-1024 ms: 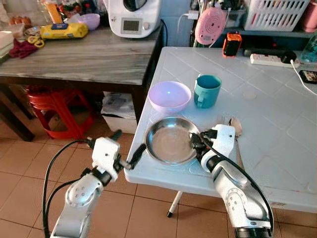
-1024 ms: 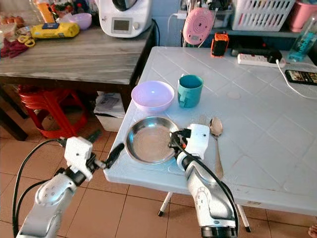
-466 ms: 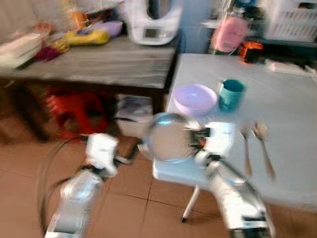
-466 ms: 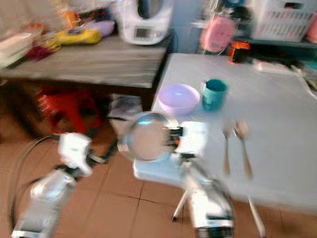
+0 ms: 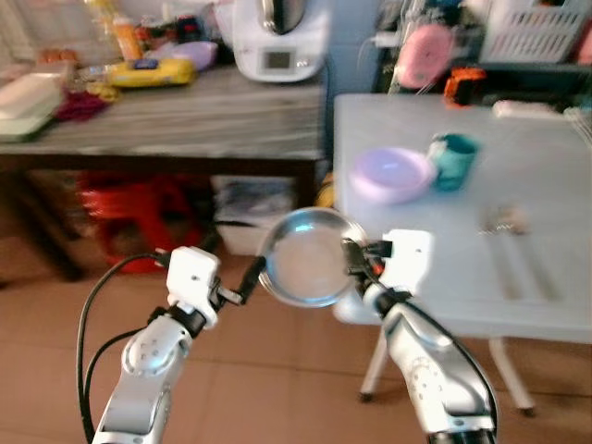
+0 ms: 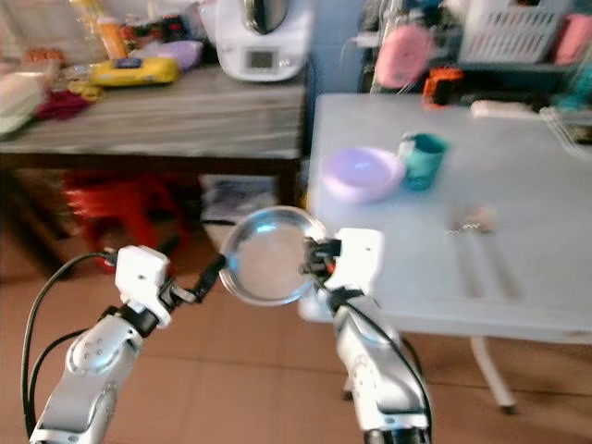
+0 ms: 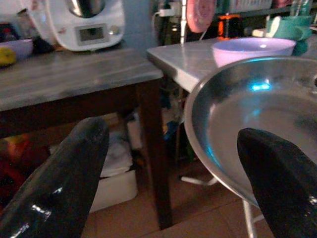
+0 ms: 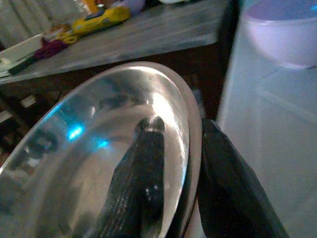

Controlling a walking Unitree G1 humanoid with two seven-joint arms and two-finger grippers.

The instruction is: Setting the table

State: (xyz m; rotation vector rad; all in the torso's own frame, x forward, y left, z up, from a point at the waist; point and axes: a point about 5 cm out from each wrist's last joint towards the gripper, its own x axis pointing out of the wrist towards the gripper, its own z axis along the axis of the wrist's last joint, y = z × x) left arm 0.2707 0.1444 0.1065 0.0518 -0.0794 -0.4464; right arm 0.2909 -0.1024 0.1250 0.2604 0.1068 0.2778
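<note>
My two arms are silver, rounded tubes with jointed segments, each ending in a boxy white wrist block. A black cable (image 5: pixel 92 319) loops off the left arm (image 5: pixel 148 356). The right arm (image 5: pixel 430 375) carries a thinner black cable along it. My fingers (image 7: pixel 59 183) are long, black, glossy and tapered.

Steel plate (image 5: pixel 307 268) held off the table's near-left corner.
It is round, shiny and shallow, empty, tilted with its hollow facing the camera, its right rim pinched between the right gripper's (image 5: pixel 352 261) fingers. On the white table (image 5: pixel 546 277) sit a lilac bowl (image 5: pixel 389 173), a teal mug (image 5: pixel 453 160) just right of it, and blurred cutlery (image 5: pixel 502 222) nearer the front.
</note>
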